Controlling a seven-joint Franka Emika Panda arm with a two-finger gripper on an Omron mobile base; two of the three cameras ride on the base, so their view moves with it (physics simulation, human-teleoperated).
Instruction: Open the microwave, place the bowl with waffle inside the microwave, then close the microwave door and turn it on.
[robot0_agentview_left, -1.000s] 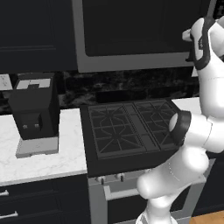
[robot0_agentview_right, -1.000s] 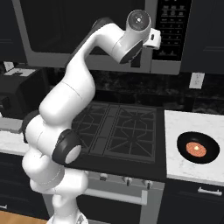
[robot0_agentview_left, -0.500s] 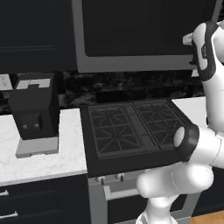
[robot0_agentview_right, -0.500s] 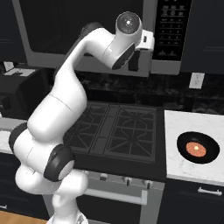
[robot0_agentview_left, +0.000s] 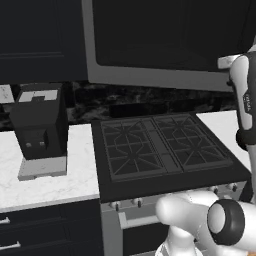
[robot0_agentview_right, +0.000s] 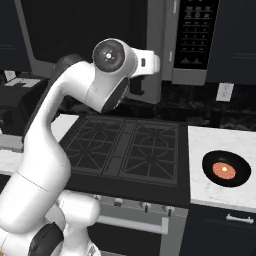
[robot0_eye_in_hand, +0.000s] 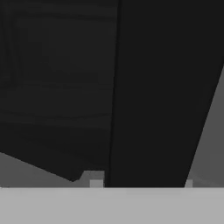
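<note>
At the end of the white arm we see the tool (robot0_eye_in_hand: 142, 183) pressed up against the dark vertical bar handle (robot0_eye_in_hand: 148, 96) of the microwave door (robot0_agentview_left: 165, 35), a wide dark glass panel in a grey frame. It looks clasped around the handle, though the fingertips hardly show. The large grey microwave (robot0_agentview_right: 190, 40) hangs above the black gas stove (robot0_agentview_right: 125, 150). Far to the right, on the white marble surface (robot0_agentview_right: 210, 192), the small round black bowl (robot0_agentview_right: 227, 168) holds the orange-brown waffle (robot0_agentview_right: 223, 171).
</note>
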